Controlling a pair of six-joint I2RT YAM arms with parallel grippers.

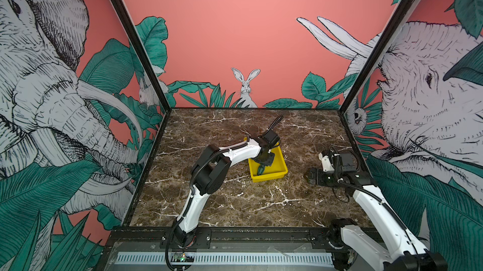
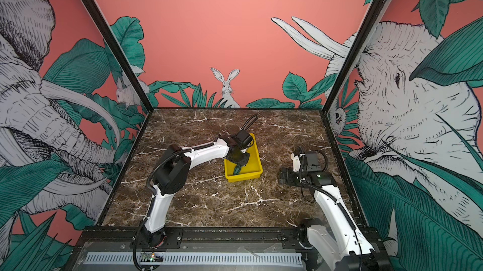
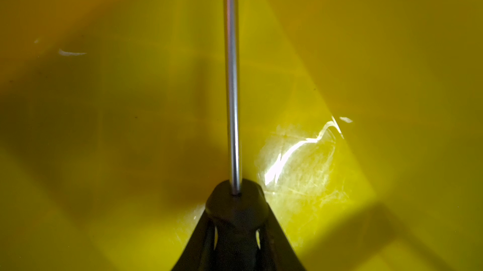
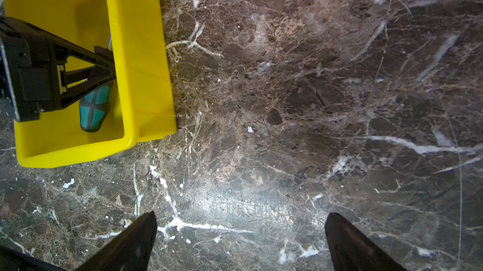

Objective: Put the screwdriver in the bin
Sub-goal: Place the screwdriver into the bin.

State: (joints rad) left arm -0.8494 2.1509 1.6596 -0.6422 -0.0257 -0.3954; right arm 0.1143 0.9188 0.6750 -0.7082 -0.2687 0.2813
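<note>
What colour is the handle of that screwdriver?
Teal-green with black stripes on the screwdriver handle, clearest in the right wrist view, inside the yellow bin.

Screwdriver [image 3: 232, 86] shaft tip cut off by the frame edge in left wrist view; handle mostly hidden between the left gripper [image 3: 236, 241] fingers [image 3: 193, 243]. In both top views the arm hid much of the bin [image 1: 283, 164], and the screwdriver [image 2: 237, 170] handle was small but visible.

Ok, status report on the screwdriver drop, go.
Left gripper shut on screwdriver, low inside bin. Right gripper open, holding nothing, over bare marble table. Nothing in the way.
</note>
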